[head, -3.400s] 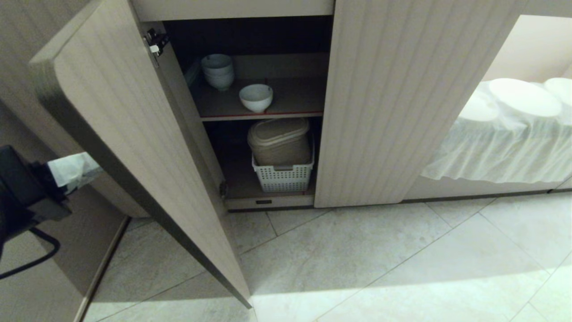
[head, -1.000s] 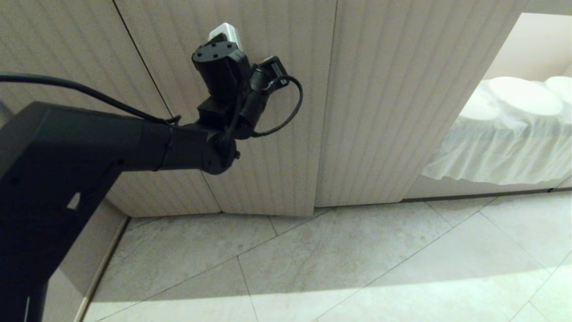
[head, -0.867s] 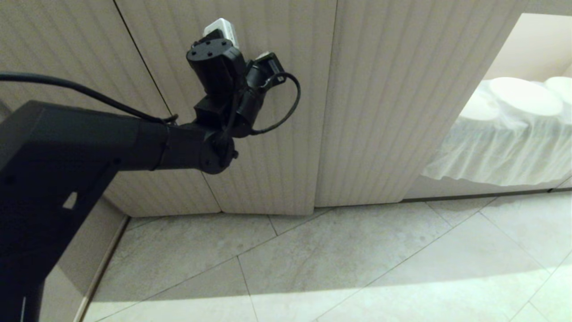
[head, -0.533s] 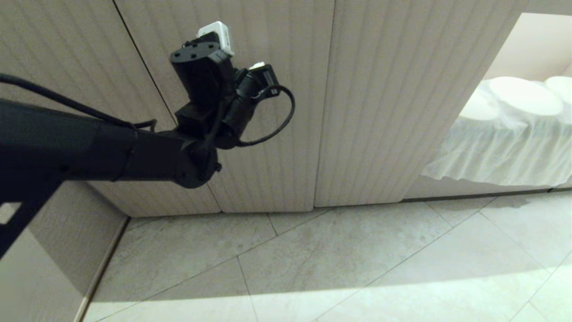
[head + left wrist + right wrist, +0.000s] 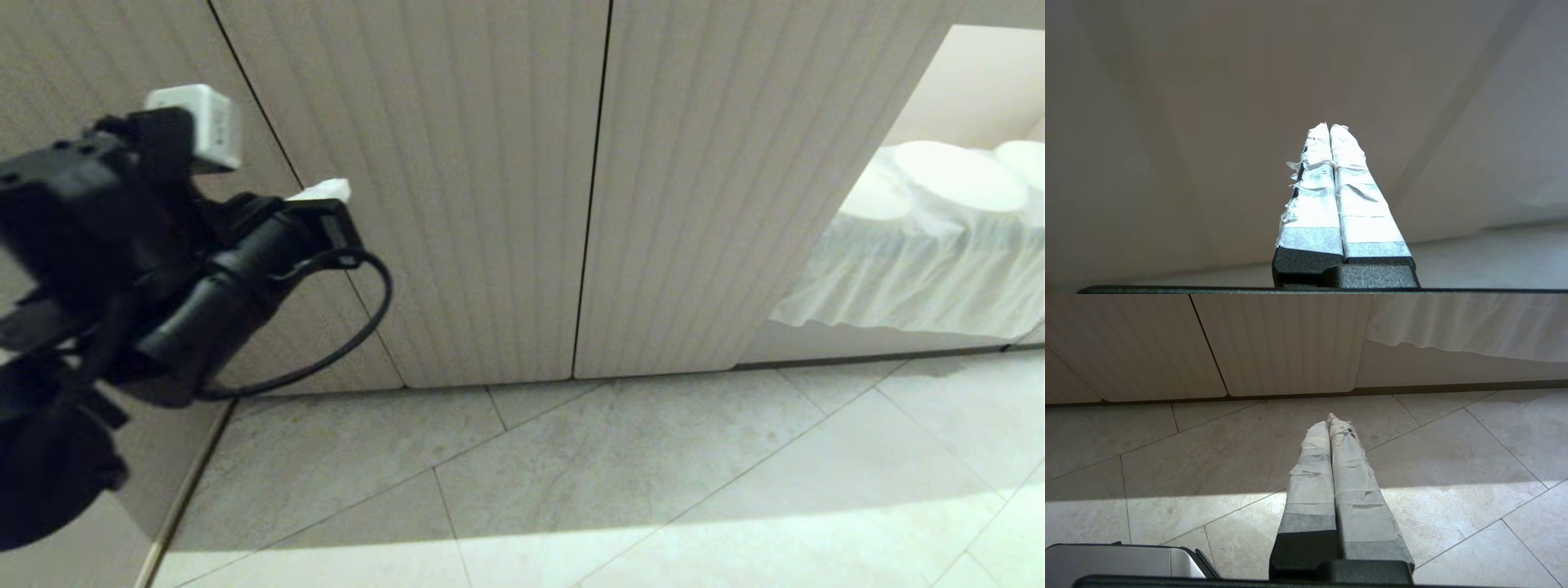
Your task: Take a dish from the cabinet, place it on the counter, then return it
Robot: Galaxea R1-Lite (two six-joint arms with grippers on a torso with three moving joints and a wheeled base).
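Note:
The cabinet (image 5: pixel 457 204) stands with both ribbed beige doors closed, so the dish is hidden behind them. The counter is out of view. My left gripper (image 5: pixel 196 126) hangs at the left of the head view, close to the camera and off the left door. Its white-taped fingers (image 5: pixel 1318 196) are pressed together on nothing, facing a plain beige surface. My right gripper (image 5: pixel 1331 420) is parked low and points at the tiled floor in front of the cabinet (image 5: pixel 1286 343). It is shut and empty.
A pale tiled floor (image 5: pixel 653 474) runs along the cabinet's foot. To the right, a white cloth (image 5: pixel 922 261) drapes over a low surface with round white shapes on top. A silver part of my base (image 5: pixel 1118 559) shows by the right arm.
The left cabinet door, open earlier with the bowl on its shelf, is now closed. My left arm has drawn back from the door, leftwards and towards the camera.

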